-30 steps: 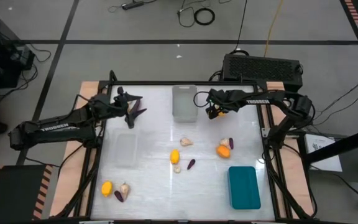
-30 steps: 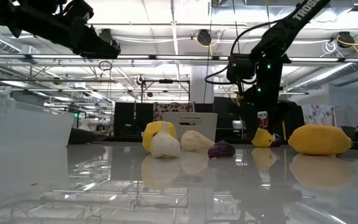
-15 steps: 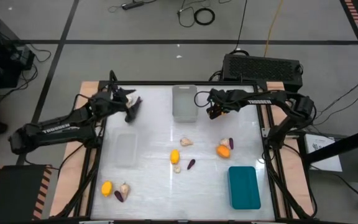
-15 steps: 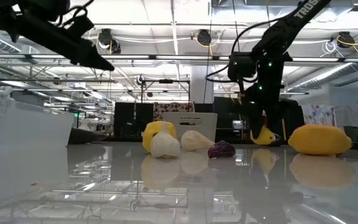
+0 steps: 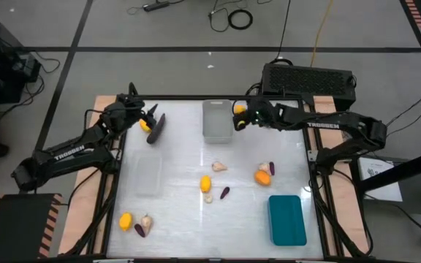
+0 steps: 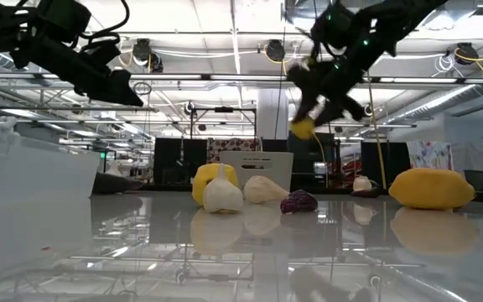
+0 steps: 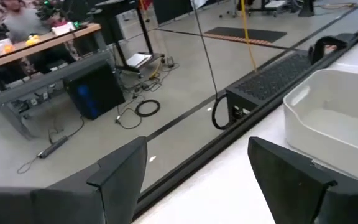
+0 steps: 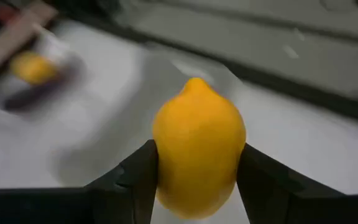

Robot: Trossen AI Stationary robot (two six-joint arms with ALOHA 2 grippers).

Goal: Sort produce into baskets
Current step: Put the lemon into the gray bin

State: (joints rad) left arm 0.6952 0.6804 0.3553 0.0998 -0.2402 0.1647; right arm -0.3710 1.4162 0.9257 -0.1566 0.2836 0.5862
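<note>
From above, the right gripper [image 5: 240,111] holds a lemon [image 5: 239,109] just beside the grey basket [image 5: 217,120], near the table's far edge. It should first bring the fruit fully over the basket opening, then lower and release.

From table height, the lemon [image 6: 302,127] hangs high above the glossy white table [image 6: 225,252]; behind is a large hall.

At the left wrist, the left gripper [image 7: 197,177] is wide open and empty.

At the right wrist, both fingers [image 8: 135,180] clamp the lemon [image 8: 197,155] firmly.
</note>
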